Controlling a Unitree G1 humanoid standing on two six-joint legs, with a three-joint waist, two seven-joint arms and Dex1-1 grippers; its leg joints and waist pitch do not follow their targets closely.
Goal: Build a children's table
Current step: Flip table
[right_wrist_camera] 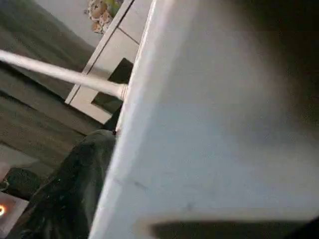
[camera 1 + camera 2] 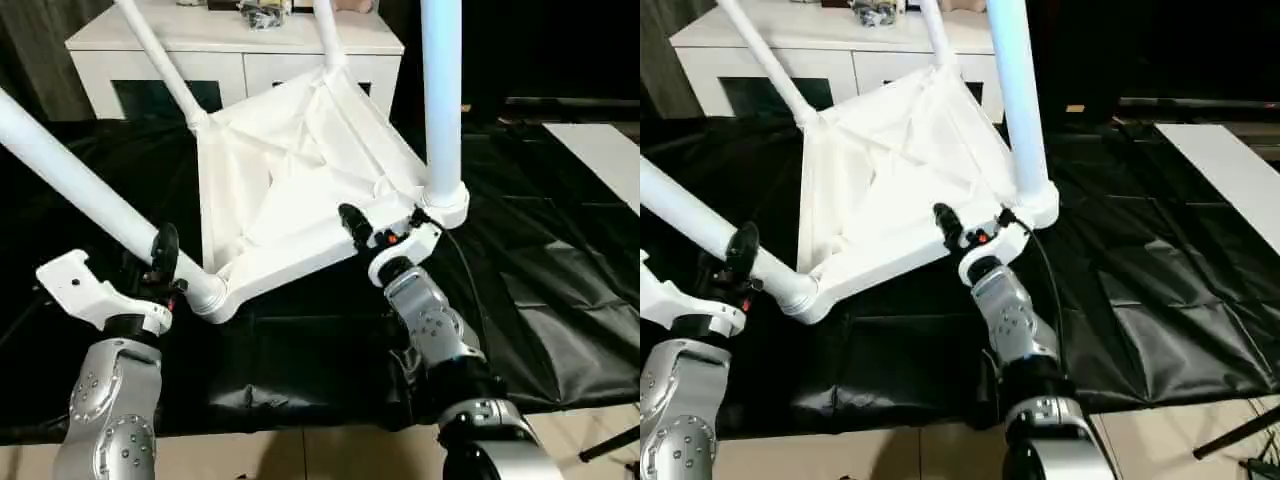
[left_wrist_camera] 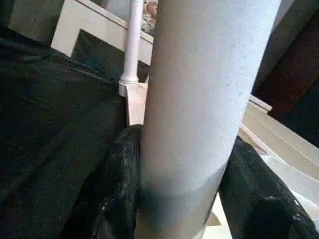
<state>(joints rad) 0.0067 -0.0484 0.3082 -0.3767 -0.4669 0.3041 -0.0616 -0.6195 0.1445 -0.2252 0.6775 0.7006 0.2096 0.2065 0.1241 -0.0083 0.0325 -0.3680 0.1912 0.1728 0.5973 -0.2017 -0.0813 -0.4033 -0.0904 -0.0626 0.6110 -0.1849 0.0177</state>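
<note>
White plastic tabletop [image 2: 300, 170] sits tilted on the black sheeting [image 2: 540, 270], ribbed underside up, its near edge low and its far corner raised toward the white cabinet [image 2: 230, 50] at the back. Four white legs are seated in the corner sockets: near left leg [image 2: 80, 180], near right leg [image 2: 442, 100], far left leg [image 2: 160, 55], far right leg [image 2: 327, 30]. Left gripper [image 2: 160, 255] is clamped round the near left leg just above its socket; in the left wrist view the black fingers [image 3: 117, 189] press on both sides of the tube. Right gripper [image 2: 375, 232] is at the tabletop's near edge, just left of the near right socket, one finger [image 2: 352, 224] lying over the rim; it is closing on the rim. Flat white board [image 2: 605, 150] lies far right on the sheeting. No brand, label or legible writing observed
</note>
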